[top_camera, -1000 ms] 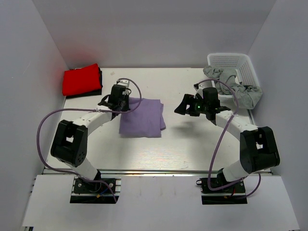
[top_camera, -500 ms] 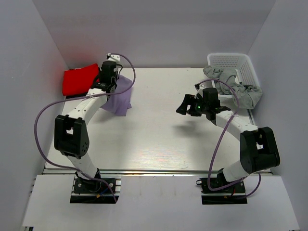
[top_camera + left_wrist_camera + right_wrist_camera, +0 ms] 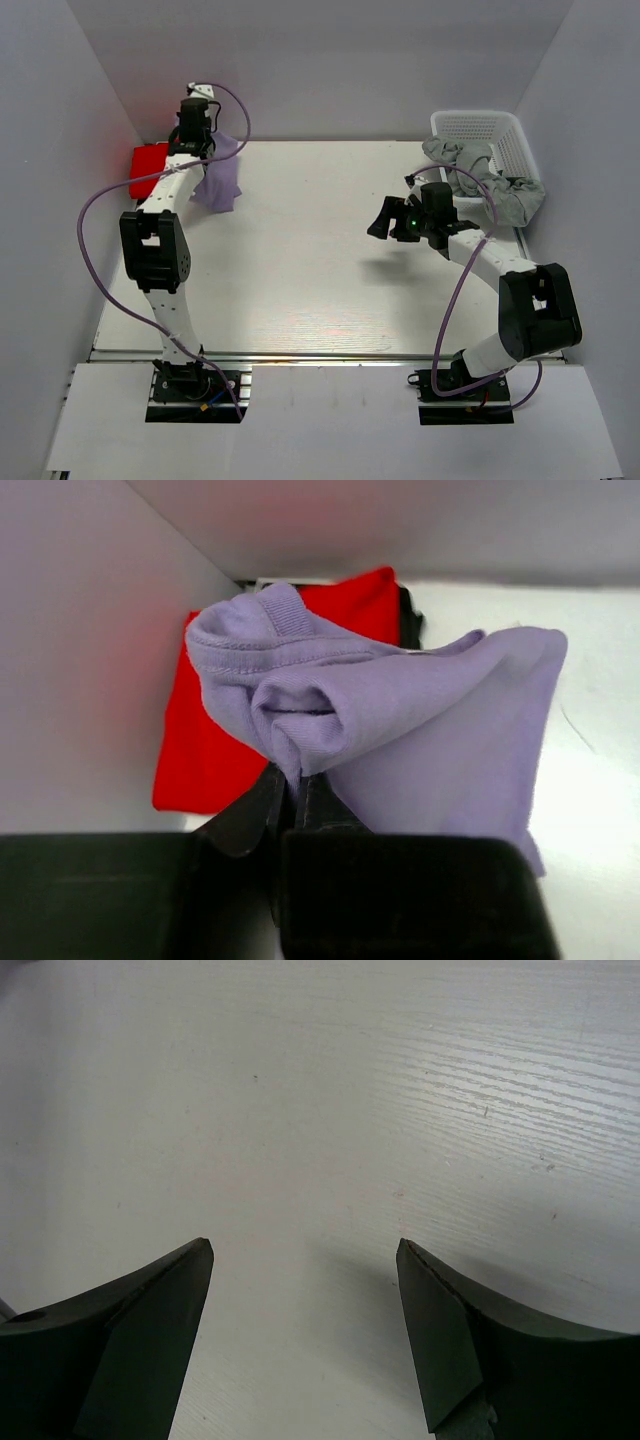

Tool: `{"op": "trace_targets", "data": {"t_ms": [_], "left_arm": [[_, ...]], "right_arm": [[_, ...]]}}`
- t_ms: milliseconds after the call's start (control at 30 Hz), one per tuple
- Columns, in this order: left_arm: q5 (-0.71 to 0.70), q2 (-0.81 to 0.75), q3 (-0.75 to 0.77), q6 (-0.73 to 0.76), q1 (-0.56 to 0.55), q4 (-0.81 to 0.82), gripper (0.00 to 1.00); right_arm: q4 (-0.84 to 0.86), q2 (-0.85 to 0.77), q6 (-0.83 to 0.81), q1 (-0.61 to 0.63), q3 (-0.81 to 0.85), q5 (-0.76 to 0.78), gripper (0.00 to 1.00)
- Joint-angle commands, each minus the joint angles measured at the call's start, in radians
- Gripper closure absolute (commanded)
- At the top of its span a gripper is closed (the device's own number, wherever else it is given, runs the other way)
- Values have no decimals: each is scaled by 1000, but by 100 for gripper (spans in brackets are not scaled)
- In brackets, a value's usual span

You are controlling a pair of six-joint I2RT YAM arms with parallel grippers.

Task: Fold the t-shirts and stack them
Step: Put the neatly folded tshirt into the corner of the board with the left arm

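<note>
My left gripper [image 3: 197, 140] is shut on the folded lavender t-shirt [image 3: 220, 178] and holds it in the air at the back left, beside the folded red t-shirt [image 3: 149, 167]. In the left wrist view my gripper [image 3: 293, 780] pinches a bunched edge of the lavender t-shirt [image 3: 420, 720], which hangs over the red t-shirt [image 3: 215, 730] lying against the left wall. My right gripper [image 3: 383, 218] is open and empty above the table's middle right; in the right wrist view it [image 3: 305, 1260] hovers over bare tabletop.
A white lattice basket [image 3: 490, 135] stands at the back right with grey cloth [image 3: 490, 180] spilling over its front rim. A dark item [image 3: 407, 605] lies under the red t-shirt's right edge. White walls close in on the left, back and right.
My left gripper has lifted the lavender t-shirt off the table's middle left and carried it back and left to the red t-shirt. The right arm has barely moved.
</note>
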Motion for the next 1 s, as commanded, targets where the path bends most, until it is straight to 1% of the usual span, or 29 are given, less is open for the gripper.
{"op": "trace_targets", "data": {"t_ms": [0,67,133,267,333,433,600,667,800,867,967], "left_arm": [[-9,-1,146,6,48,27,100],[1,47,222,-3,62,-6,100],[24,73,262,-4,84,-15,100],[67,150,420,-14,111,-66,100],[104,171,454,-25,137,-85,100],[113,193,465,-25,149,-85,100],[135,213,477,-65,198,-85,100],[135,237,497,-105,227,-85,100],[84,305,532,-169,265,-85,100],[29,320,531,-169,266,-40,100],[40,329,543,-166,266,-32,100]], "right_arm": [[19,6,-17,-2,51,-1,20],[28,21,-17,-4,55,-8,20],[41,26,-10,-2,60,-15,20],[56,41,-5,-1,68,-28,20],[55,47,-5,-2,75,-29,20],[59,66,-4,-2,89,-34,20],[59,107,-1,1,126,-49,20],[59,116,4,-1,135,-66,20],[64,138,7,1,151,-77,21],[59,148,6,6,163,-77,21],[53,170,6,3,184,-78,21]]}}
